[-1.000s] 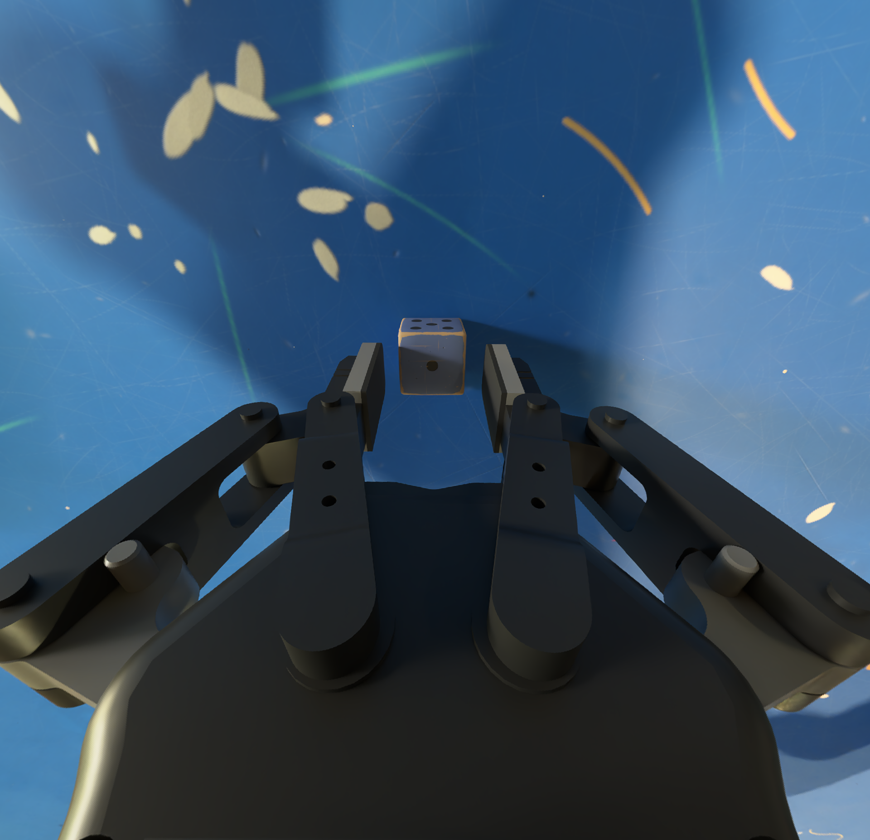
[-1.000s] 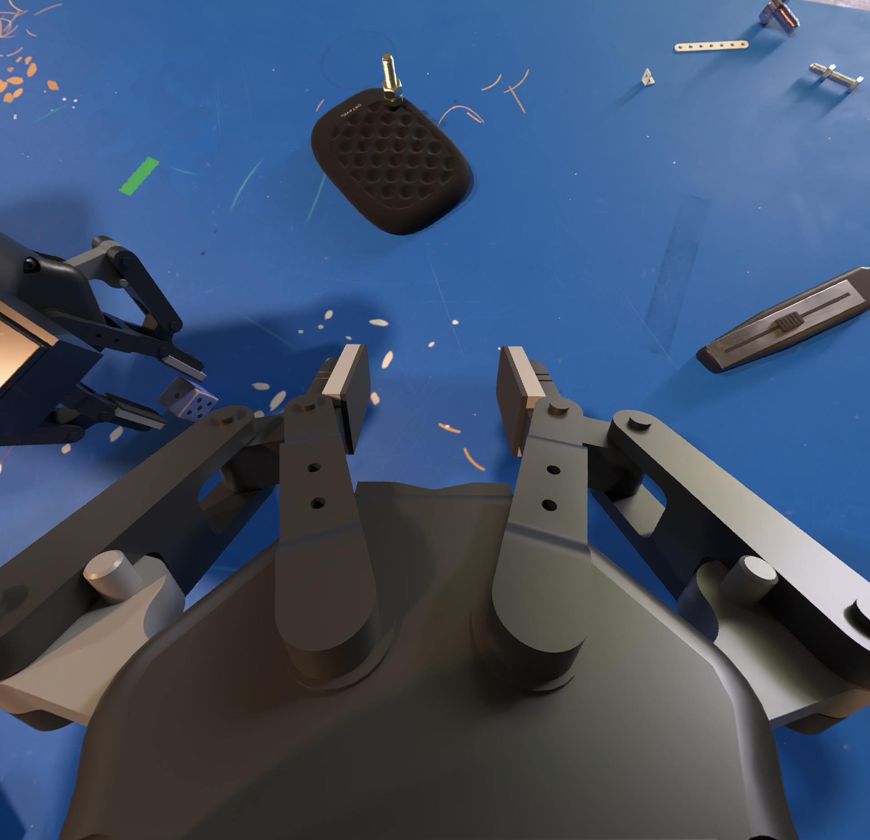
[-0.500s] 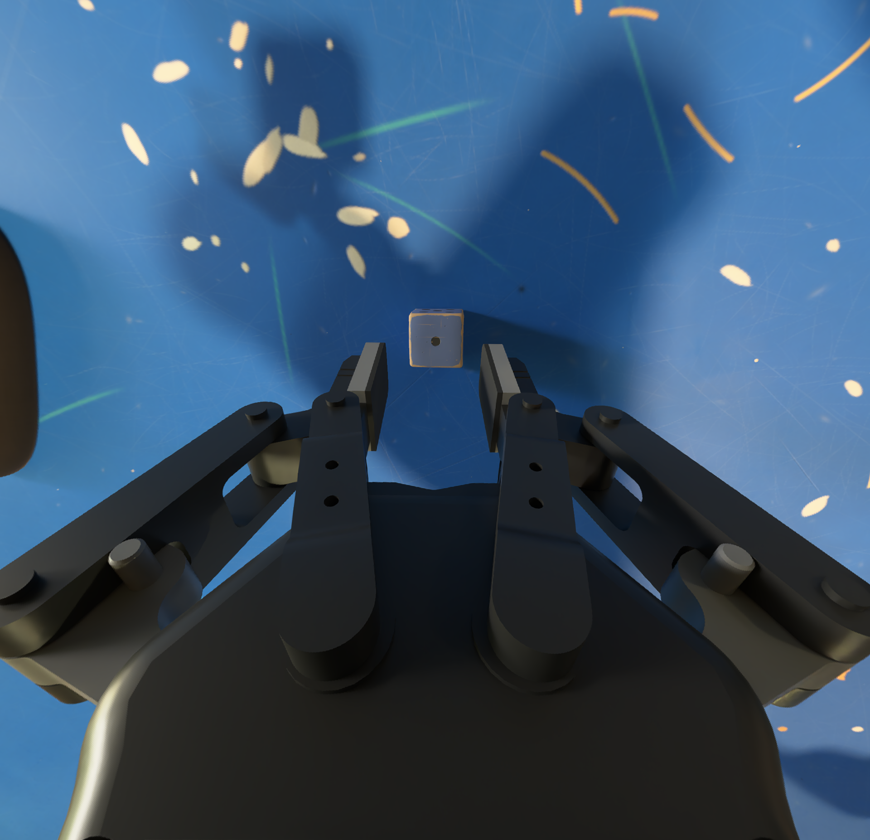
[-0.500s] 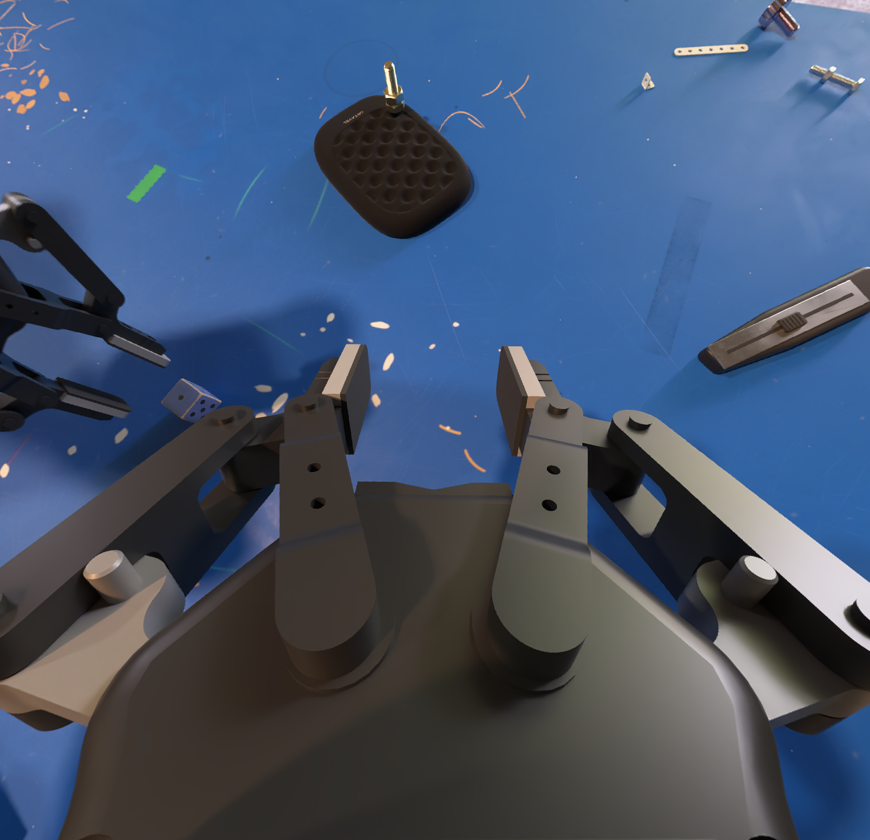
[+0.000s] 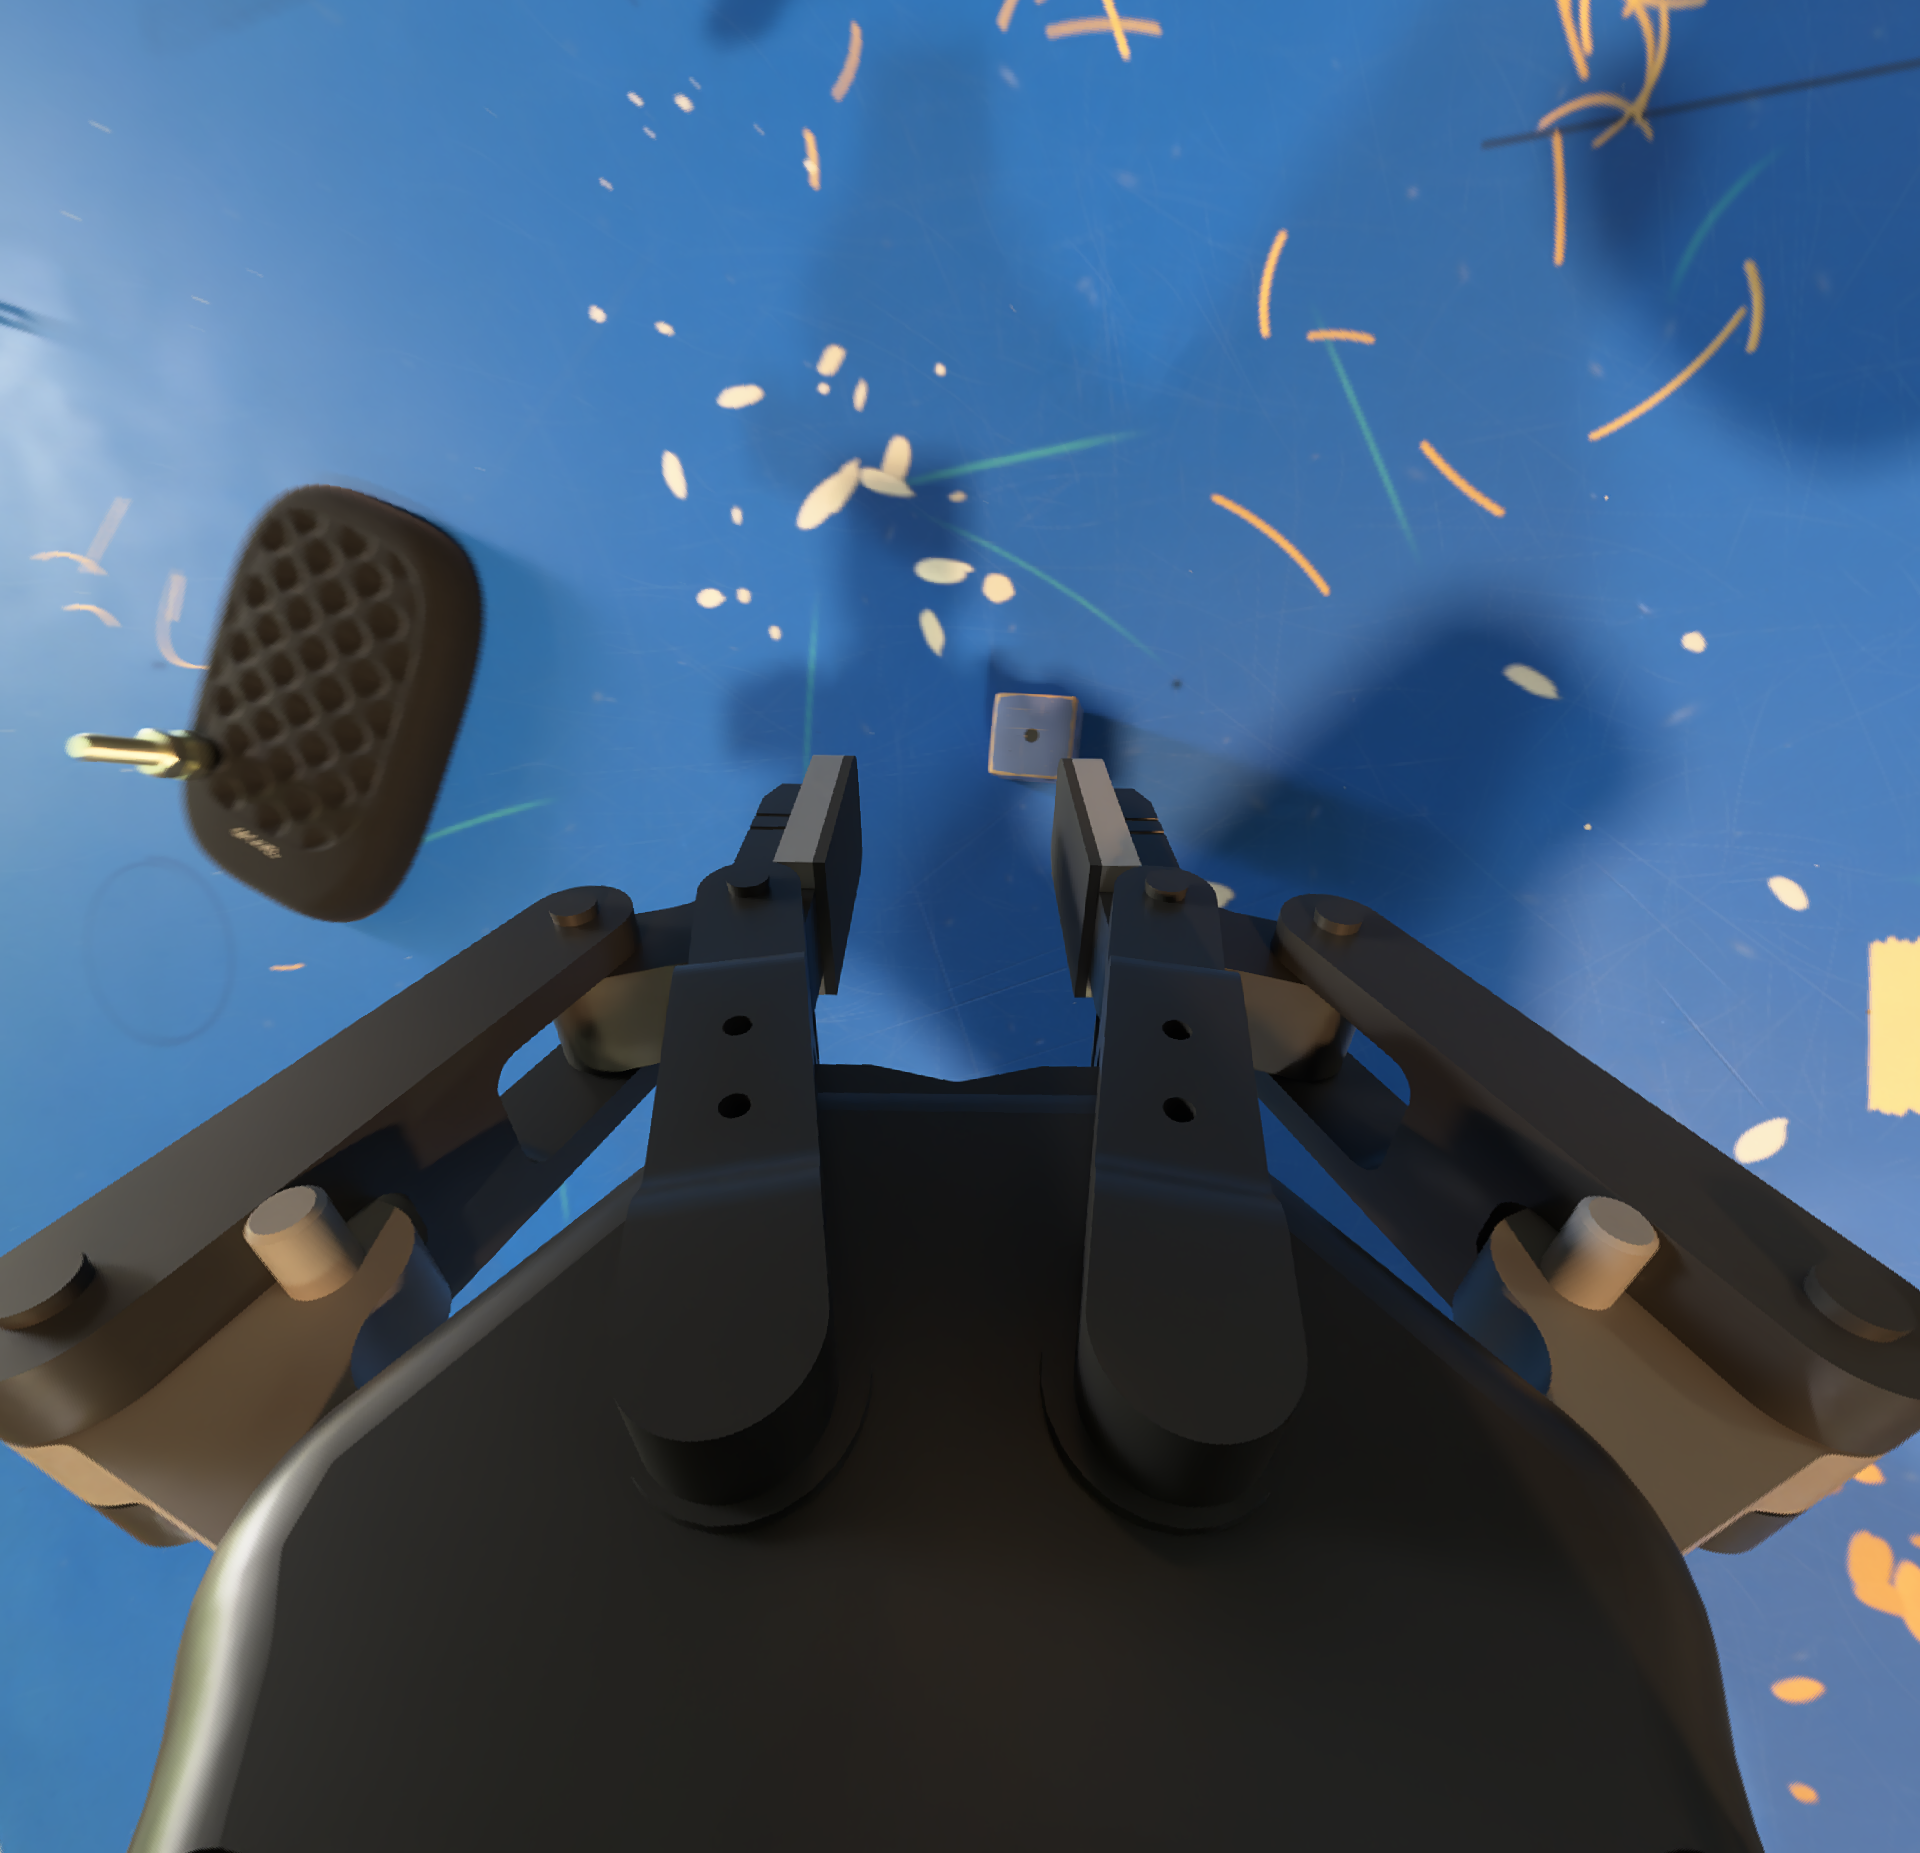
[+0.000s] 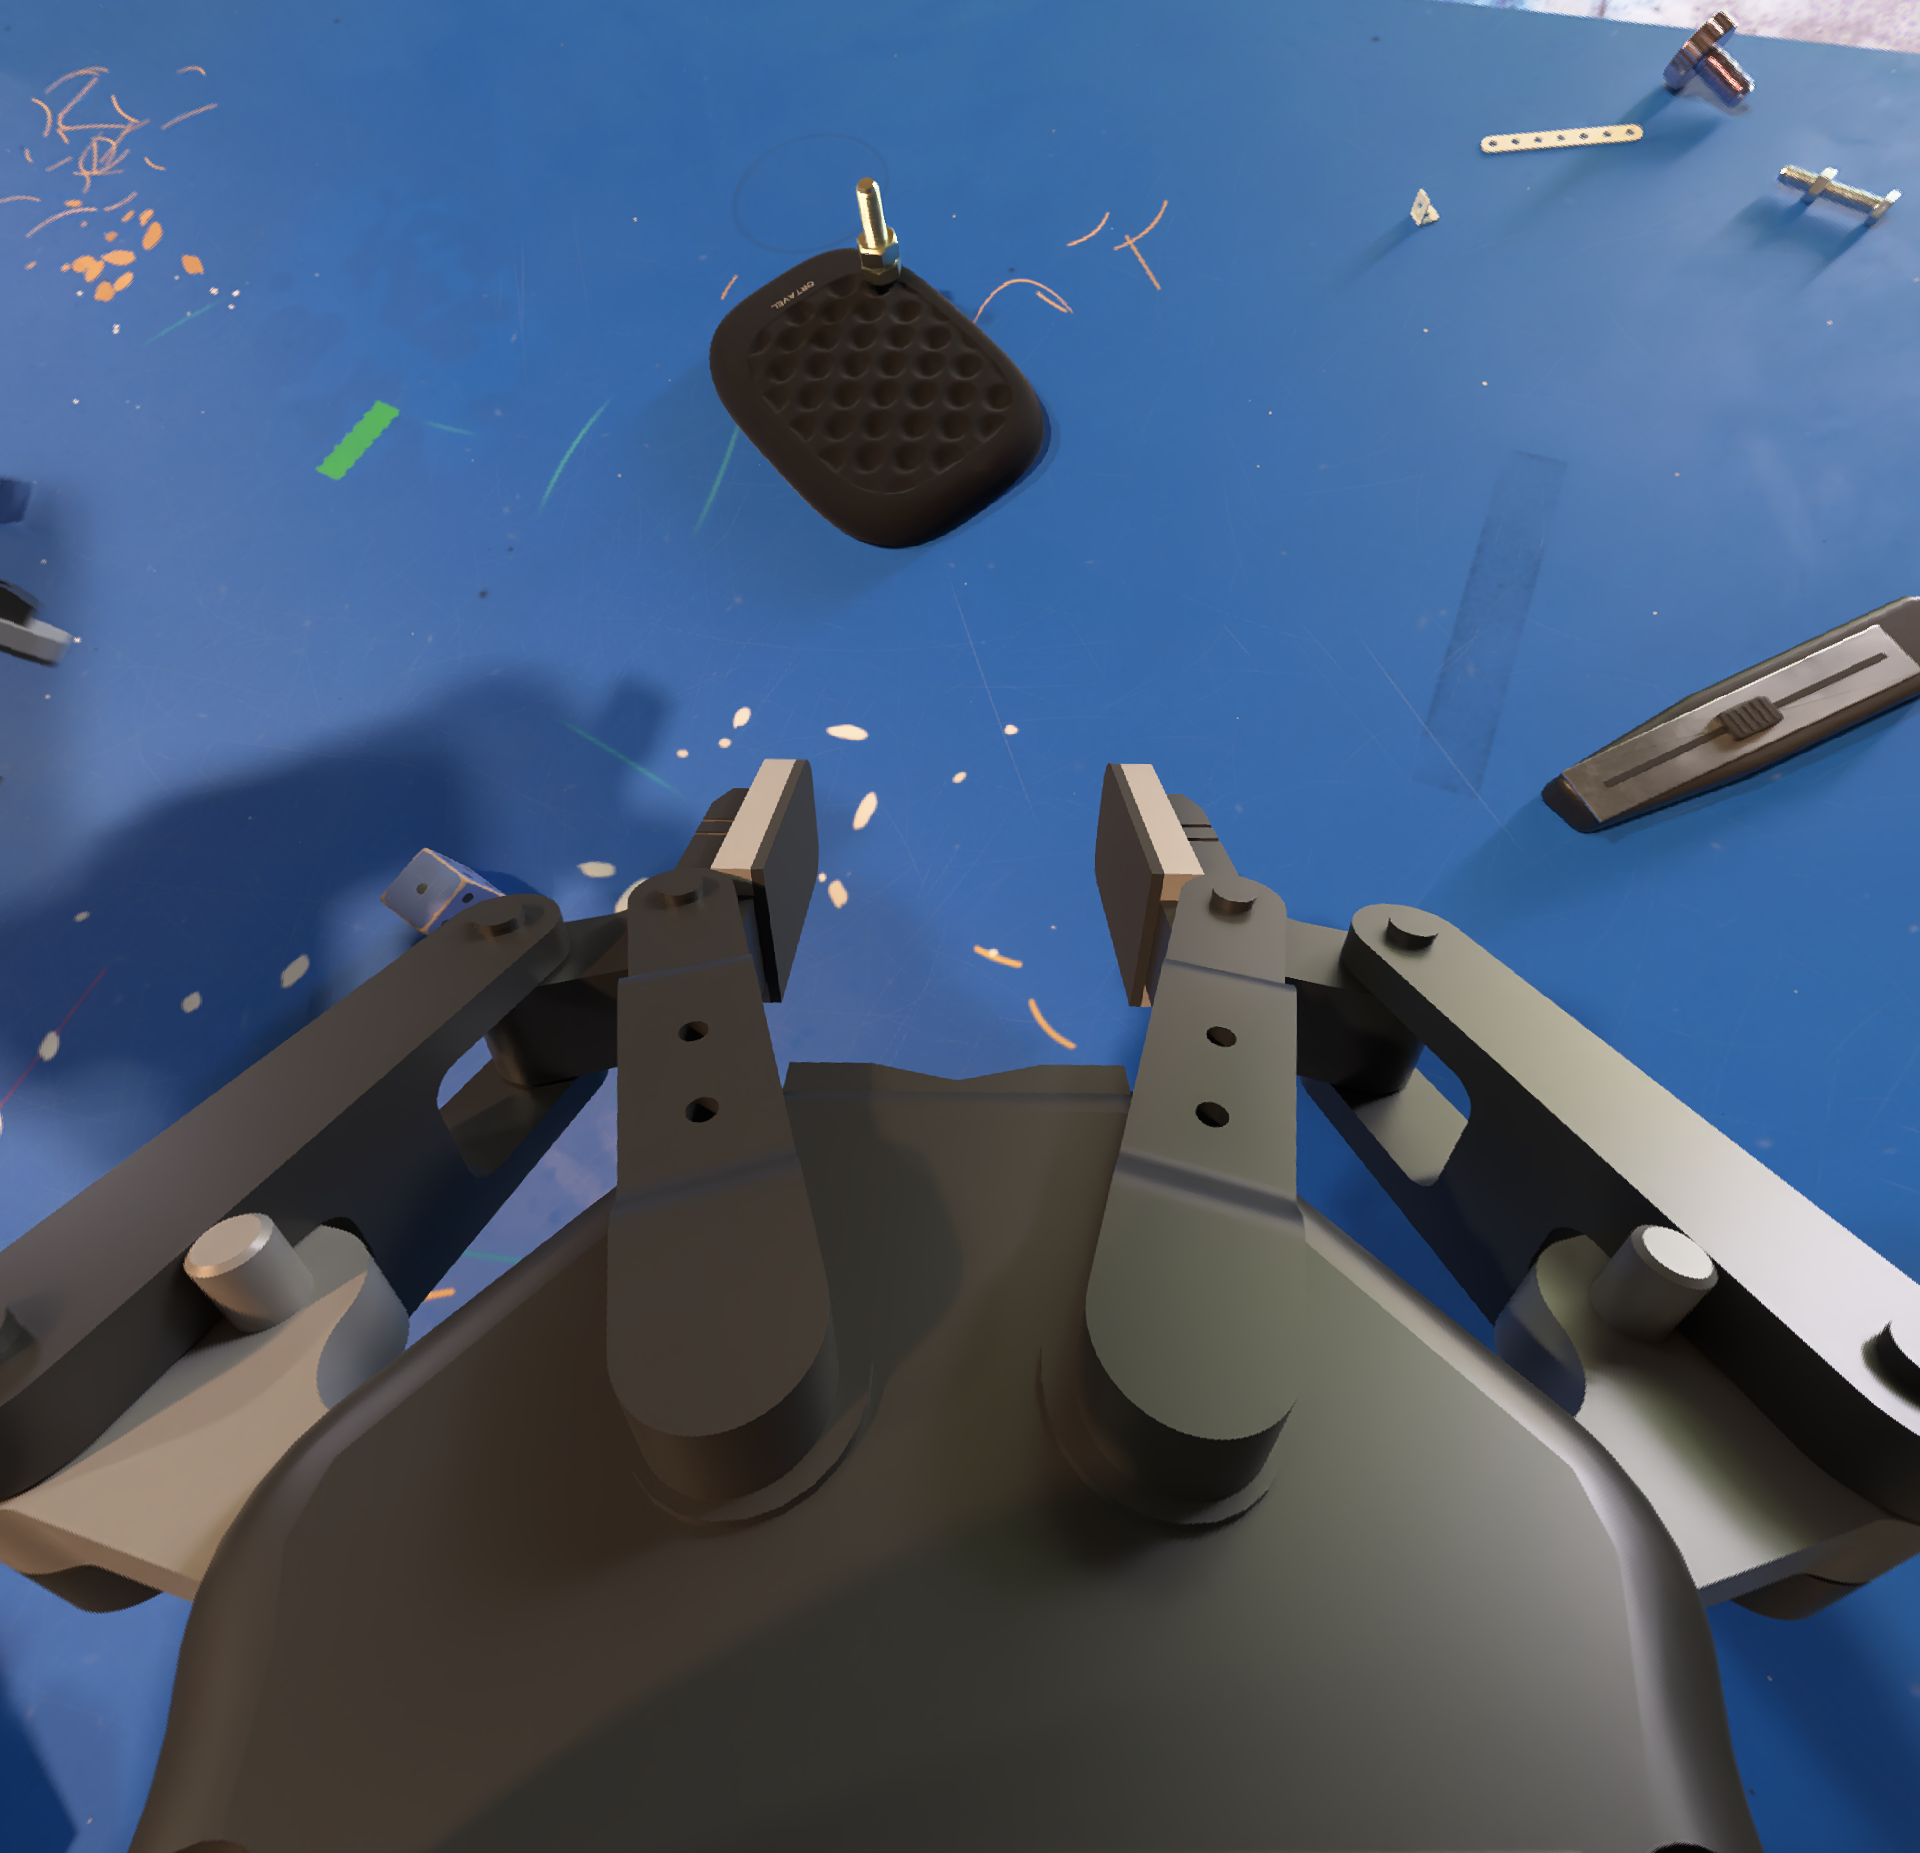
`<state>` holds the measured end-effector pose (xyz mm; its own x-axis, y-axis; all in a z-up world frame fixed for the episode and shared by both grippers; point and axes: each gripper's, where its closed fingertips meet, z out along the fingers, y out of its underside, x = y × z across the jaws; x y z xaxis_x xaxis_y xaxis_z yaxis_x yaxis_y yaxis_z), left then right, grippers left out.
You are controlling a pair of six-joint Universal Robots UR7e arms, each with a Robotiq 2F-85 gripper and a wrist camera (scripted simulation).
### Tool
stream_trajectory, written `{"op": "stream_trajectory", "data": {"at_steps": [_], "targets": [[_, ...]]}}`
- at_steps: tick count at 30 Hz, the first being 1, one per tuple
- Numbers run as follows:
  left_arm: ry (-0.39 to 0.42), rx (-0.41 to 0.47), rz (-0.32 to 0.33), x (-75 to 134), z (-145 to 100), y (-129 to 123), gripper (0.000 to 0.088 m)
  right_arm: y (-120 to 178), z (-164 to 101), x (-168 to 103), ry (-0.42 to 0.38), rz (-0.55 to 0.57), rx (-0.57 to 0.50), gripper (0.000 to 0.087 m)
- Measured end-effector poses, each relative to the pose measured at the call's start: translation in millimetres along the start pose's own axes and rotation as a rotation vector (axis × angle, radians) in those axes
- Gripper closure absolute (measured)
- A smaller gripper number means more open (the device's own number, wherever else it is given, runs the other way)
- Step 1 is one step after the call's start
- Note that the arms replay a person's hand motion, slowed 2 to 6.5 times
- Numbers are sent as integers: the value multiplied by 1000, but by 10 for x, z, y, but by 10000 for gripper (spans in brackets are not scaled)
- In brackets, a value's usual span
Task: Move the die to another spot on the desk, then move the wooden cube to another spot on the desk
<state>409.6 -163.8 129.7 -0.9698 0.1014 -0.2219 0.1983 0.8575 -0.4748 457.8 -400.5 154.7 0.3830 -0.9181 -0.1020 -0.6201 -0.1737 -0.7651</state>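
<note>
The die (image 5: pixel 1031 735) is a small pale cube with dark pips, resting on the blue desk. In the left wrist view it lies beyond the tip of the right finger, well below my left gripper (image 5: pixel 956 816), which is open and empty. In the right wrist view the die (image 6: pixel 436 887) peeks out behind the left linkage of my right gripper (image 6: pixel 956 837), which is open and empty above the desk. No wooden cube shows in either view.
A black dimpled pad (image 6: pixel 878 401) with a brass bolt (image 6: pixel 876 219) at its edge lies mid-desk; it also shows in the left wrist view (image 5: pixel 332 702). A dark utility knife (image 6: pixel 1745 723) lies at right. Small metal parts (image 6: pixel 1558 138) sit far right. The desk's far edge (image 6: pixel 1558 6) is at top.
My left gripper, open, has pulled up and away from the die, which stays on the desk. In the right wrist view it has nearly left the frame at the left. The right gripper has shifted slightly.
</note>
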Motion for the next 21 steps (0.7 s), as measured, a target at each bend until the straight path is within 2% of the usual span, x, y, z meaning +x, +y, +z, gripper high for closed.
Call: {"op": "stream_trajectory", "data": {"at_steps": [8,21], "targets": [[-171,133,-27,-165,-538,36,524,-12,-18,3,-12,9,15,386],[-428,194,-139,-448,-1296,505,505,-23,-19,-13,-37,23,29,386]]}}
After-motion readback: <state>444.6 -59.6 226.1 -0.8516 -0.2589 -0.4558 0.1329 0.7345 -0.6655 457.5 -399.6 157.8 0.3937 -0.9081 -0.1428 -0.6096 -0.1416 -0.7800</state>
